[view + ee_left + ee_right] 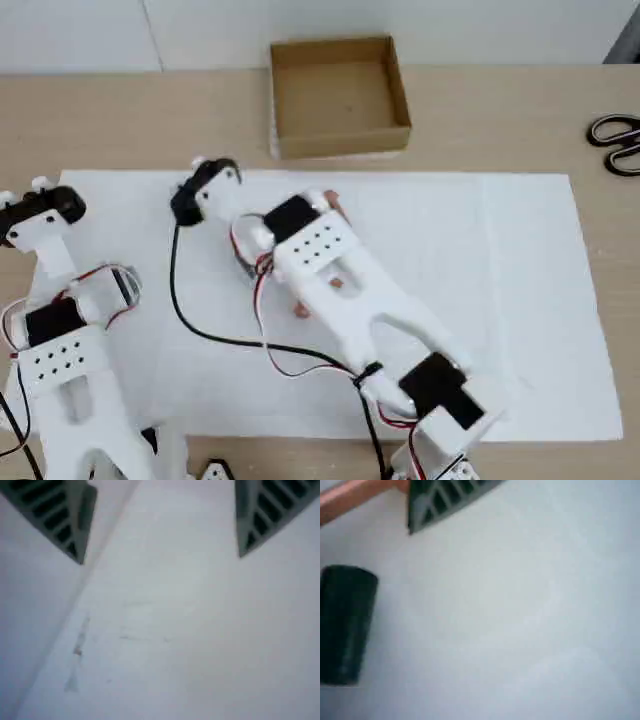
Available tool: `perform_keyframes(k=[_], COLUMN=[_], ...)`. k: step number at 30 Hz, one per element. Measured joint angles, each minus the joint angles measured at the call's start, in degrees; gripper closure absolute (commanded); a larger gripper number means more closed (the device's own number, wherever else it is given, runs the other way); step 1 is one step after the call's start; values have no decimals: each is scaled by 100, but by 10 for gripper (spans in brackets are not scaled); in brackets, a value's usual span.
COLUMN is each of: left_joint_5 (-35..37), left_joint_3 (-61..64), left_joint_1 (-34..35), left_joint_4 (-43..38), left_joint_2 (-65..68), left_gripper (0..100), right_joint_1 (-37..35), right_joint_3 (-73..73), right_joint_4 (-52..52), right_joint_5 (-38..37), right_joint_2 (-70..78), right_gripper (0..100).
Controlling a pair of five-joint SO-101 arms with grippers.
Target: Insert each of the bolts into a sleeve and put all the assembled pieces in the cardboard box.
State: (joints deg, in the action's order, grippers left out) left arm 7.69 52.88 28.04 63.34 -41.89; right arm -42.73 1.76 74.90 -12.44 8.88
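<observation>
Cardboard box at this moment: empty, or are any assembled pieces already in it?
Empty. In the high view the cardboard box has a bare brown floor, nothing lying in it.

Your left arm (pixel 62 365) and right arm (pixel 330 265) wear white printed shells, black servo blocks, red-and-white wire bundles, and a long black cable (pixel 173 270).

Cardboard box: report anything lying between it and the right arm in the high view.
A copper-coloured piece; otherwise, between the right arm and the open brown cardboard box lie only bare white paper sheet and tan tabletop.
</observation>
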Motion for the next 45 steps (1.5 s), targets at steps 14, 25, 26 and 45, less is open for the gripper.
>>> perform_keyframes(k=[14,25,26,45], left_joint_5=[18,18,18,26], left_joint_3=[132,132,132,132], left_joint_1=[0,0,0,0], left_joint_4=[0,0,0,0], left_joint_2=[0,0,0,0], left_gripper=[811,811,811,811], right_joint_1=[-70,-44,-35,-334], right_joint_3=[0,26,35,905], right_joint_4=[-809,-1152,-1152,-229], right_joint_5=[343,352,352,352], right_joint_2=[905,1240,1240,1363], right_gripper=[740,740,740,740])
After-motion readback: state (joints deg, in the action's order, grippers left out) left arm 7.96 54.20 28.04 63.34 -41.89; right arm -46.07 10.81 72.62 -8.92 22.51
